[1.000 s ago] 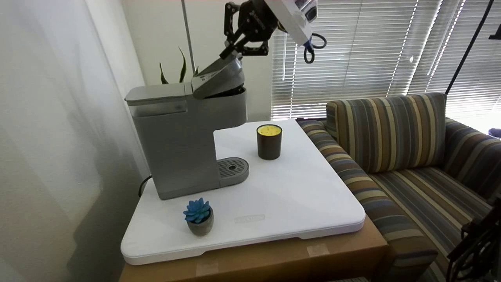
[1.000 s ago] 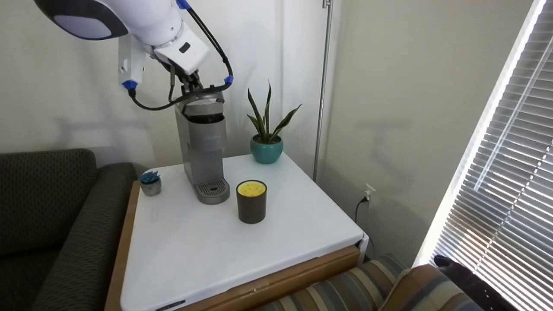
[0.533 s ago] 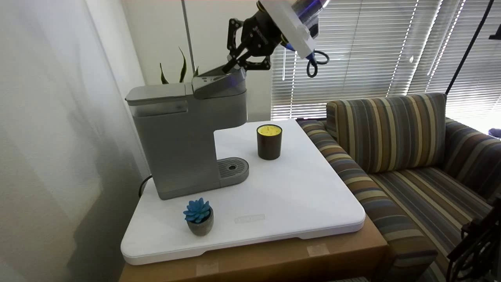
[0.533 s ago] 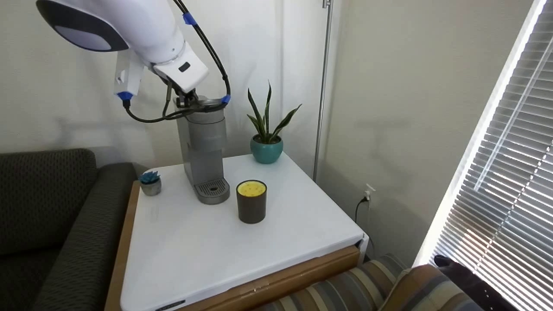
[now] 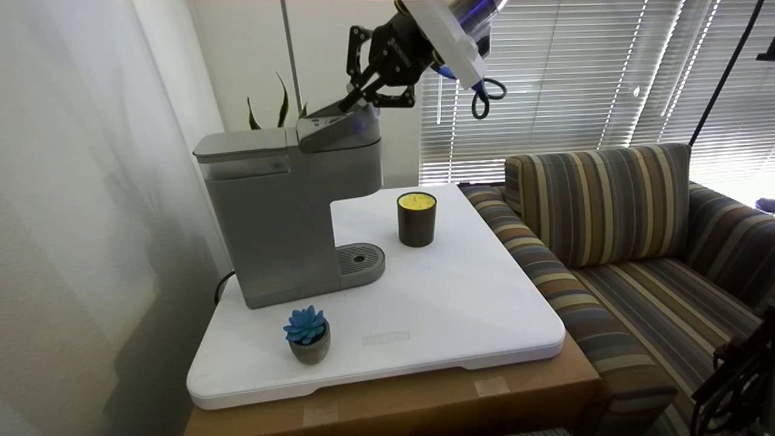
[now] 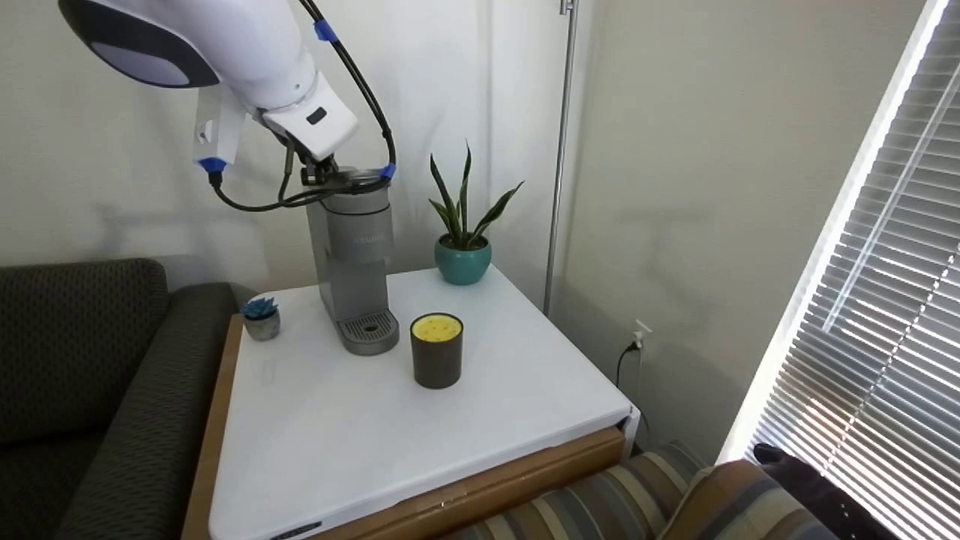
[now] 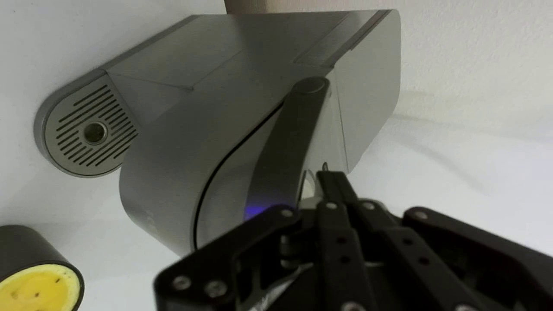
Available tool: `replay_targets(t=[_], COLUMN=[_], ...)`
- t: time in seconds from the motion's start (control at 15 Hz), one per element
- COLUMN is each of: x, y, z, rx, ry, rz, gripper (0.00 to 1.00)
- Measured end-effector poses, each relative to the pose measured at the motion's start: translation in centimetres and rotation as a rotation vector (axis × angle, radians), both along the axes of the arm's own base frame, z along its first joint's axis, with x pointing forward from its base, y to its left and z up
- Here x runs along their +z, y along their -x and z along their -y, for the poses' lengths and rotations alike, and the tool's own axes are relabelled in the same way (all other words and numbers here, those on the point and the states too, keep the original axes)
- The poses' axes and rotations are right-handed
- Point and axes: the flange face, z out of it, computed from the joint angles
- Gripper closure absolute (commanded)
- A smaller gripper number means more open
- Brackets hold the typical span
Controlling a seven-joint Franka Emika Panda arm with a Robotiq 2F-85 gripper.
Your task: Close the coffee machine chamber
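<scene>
The grey coffee machine (image 5: 281, 230) stands on the white table, also in view (image 6: 346, 274) and in the wrist view (image 7: 259, 56). Its chamber lid (image 5: 342, 132) lies down over the head, with a thin dark seam at the front in an exterior view (image 6: 356, 202). The wrist view shows the same seam beside the lid (image 7: 231, 185). A darker band, like a handle (image 7: 283, 160), rises over the lid. My gripper (image 5: 347, 103) is shut and empty, its fingertips (image 7: 332, 176) together at the lid's top; whether they touch is unclear. The arm hides part of the lid.
A dark candle jar (image 5: 416, 227) stands near the drip base (image 5: 360, 263). A small blue succulent (image 5: 307, 333) stands on the table (image 5: 460, 303). A green plant in a teal pot (image 6: 463, 261) stands behind. Walls and a striped sofa (image 5: 605, 206) are close by.
The lid was tilted up with a dark gap; it has come down onto the head. My gripper went down with it, then shifted slightly back and up.
</scene>
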Motion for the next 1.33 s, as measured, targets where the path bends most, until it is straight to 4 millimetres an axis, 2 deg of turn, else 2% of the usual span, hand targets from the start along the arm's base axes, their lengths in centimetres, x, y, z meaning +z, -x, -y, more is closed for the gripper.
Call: replay_targets(t=[0.33, 0.53, 0.73, 1.0, 1.13, 1.33], x=[-0.4, 0.1, 2.4, 7.2, 8.9, 9.8], y=[0.3, 0.2, -0.1, -0.3, 0.0, 0.6], z=[0.2, -0.4, -1.7, -2.7, -2.2, 0.0], rx=[-0.034, -0.005, 0.083, 0.152, 0.156, 0.129], ry=[-0.047, -0.015, 0.111, 0.272, 0.333, 0.421], rz=[-0.011, 0.006, 0.068, 0.163, 0.179, 0.154], gripper=[1.0, 1.0, 1.0, 1.0, 1.0, 1.0])
